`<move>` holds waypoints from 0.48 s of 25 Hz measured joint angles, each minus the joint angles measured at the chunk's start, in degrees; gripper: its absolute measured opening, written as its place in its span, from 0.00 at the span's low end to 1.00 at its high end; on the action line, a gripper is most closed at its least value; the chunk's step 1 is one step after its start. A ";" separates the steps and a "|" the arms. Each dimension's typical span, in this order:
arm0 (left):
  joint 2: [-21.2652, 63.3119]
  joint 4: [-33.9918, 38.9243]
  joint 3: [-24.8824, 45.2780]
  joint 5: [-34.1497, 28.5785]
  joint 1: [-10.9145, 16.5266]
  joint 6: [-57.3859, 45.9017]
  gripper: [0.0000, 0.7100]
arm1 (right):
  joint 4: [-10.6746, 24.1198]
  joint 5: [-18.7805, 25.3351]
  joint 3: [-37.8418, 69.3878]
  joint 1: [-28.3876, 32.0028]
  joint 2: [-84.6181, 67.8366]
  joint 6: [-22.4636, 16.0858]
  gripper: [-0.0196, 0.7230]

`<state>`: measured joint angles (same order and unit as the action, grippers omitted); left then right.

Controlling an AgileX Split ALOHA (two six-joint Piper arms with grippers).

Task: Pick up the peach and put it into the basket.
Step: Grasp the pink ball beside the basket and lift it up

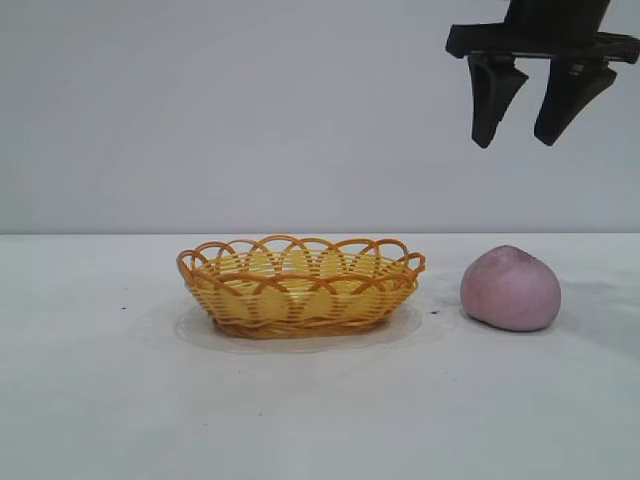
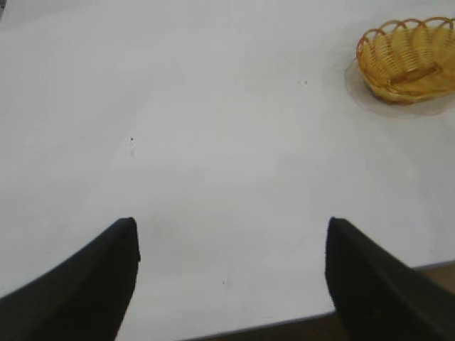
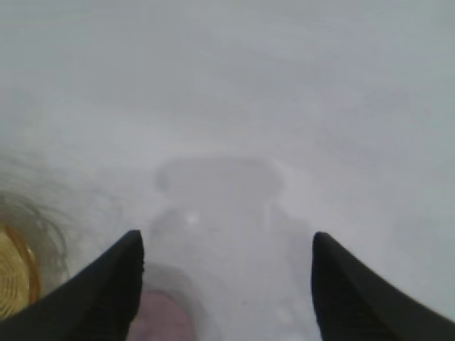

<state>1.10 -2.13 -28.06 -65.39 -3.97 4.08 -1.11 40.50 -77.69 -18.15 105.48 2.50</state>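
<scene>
The right gripper [image 1: 520, 135] is hanging spread open high above the peach [image 1: 510, 288], which is sitting beside the basket [image 1: 300, 285]; the left gripper [image 2: 231, 273] is gaping too.

1 peach [image 1: 510, 289], 1 basket [image 1: 300, 286], 2 grippers w/ spread fingers

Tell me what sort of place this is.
Probably a lab test bench: a bare white table against a blank wall, holding only a wicker basket and a peach, with the open right gripper overhead.
</scene>
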 joint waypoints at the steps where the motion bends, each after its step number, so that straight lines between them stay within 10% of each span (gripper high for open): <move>1: 0.00 0.00 0.10 0.11 0.00 0.00 0.72 | 0.00 0.51 0.00 0.00 0.00 0.00 0.67; 12: 0.00 0.09 0.27 1.00 0.00 0.00 0.72 | -1.14 12.57 0.00 -0.26 0.00 -0.09 0.50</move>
<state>1.10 -2.03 -27.79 -64.39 -3.97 4.08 -2.25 53.07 -77.69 -18.41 105.48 2.41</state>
